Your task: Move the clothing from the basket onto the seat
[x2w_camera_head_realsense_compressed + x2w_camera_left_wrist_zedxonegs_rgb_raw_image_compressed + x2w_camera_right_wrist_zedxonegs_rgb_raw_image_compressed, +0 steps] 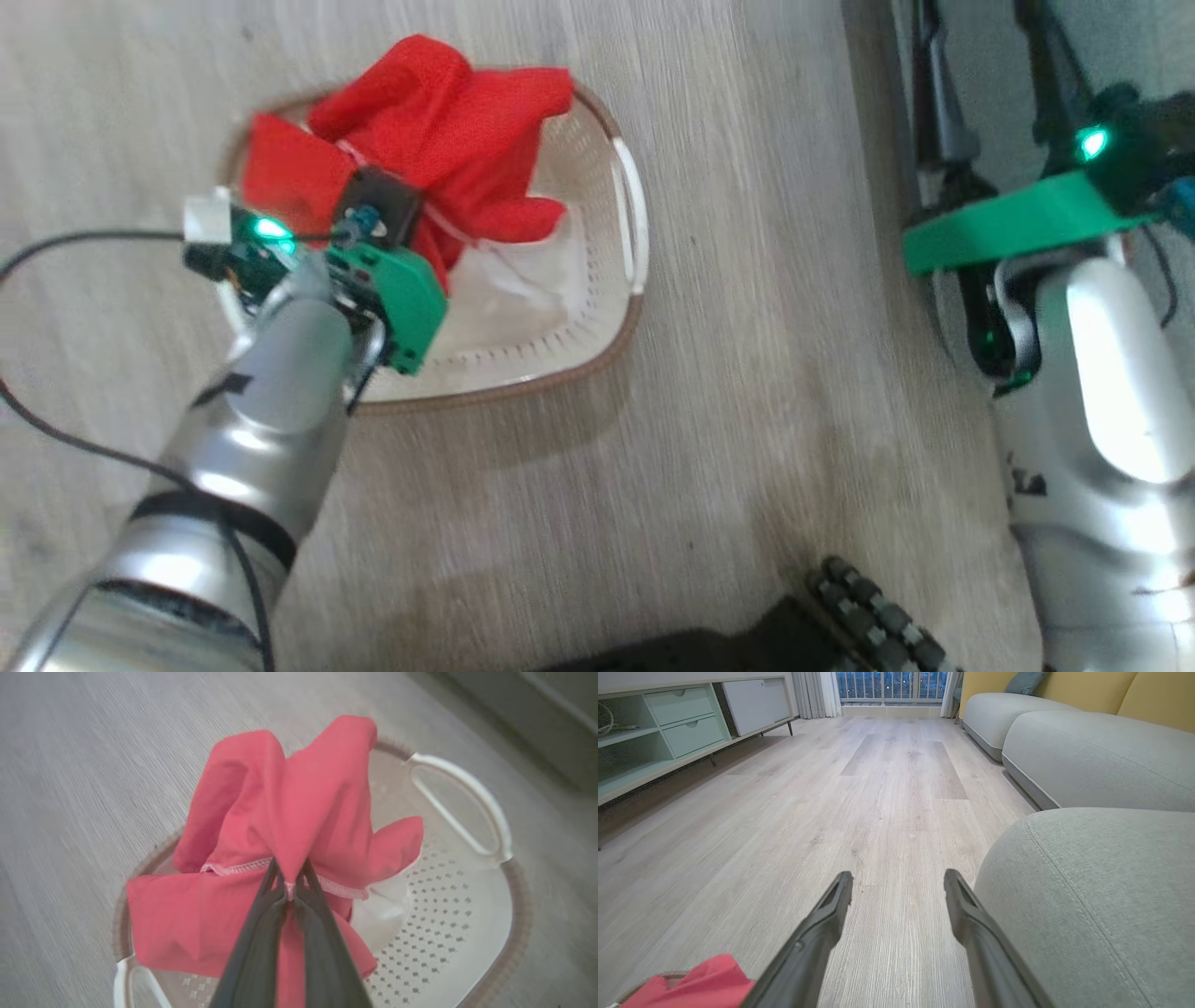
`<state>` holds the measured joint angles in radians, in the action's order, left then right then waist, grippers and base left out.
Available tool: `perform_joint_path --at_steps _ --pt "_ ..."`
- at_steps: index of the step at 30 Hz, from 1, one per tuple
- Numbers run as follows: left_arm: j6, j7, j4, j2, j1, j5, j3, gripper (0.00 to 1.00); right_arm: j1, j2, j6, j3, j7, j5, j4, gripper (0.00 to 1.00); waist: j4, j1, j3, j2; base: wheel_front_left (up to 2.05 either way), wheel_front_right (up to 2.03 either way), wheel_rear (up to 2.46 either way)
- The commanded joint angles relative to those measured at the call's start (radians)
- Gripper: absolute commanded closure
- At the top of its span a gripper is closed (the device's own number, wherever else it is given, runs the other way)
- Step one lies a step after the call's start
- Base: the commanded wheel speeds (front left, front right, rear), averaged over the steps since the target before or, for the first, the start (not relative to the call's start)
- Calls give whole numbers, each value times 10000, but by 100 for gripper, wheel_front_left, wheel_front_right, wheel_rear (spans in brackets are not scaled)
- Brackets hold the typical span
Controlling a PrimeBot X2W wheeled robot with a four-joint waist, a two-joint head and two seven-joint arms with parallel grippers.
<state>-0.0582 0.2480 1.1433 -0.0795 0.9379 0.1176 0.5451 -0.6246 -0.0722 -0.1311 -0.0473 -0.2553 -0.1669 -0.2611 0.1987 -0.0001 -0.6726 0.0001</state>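
Floor (887, 788): pale wood, wide free room beyond the basket (560, 373).
Clothing (448, 140): red, heaped in basket, one fold over far rim.
Left gripper (290, 877): closed on clothing fold.
Right gripper (899, 886): fingers apart, empty, beside seat (1101, 896) corner.

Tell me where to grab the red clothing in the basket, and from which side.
Grip the clothing at the bunched fold by its white-stitched hem, coming straight down from above. The fabric gathers into a ridge there, seemingly above the basket rim, so a narrow pinch should clear the walls. The left gripper is shut on that spot.
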Motion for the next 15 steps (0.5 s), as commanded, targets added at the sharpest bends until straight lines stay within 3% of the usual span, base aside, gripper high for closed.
perform_joint_path --at_steps 1,15 --pt "95 135 -581 -66 -453 187 -314 100 468 -171 4 -189 -65 -82 98 0 -542 1 1140 -1 0 0 0" --pt "313 136 -3664 215 -2356 824 -986 100 1656 -432 4 -361 -65 -412 -755 0 -1473 1 3669 -1 0 0 0"
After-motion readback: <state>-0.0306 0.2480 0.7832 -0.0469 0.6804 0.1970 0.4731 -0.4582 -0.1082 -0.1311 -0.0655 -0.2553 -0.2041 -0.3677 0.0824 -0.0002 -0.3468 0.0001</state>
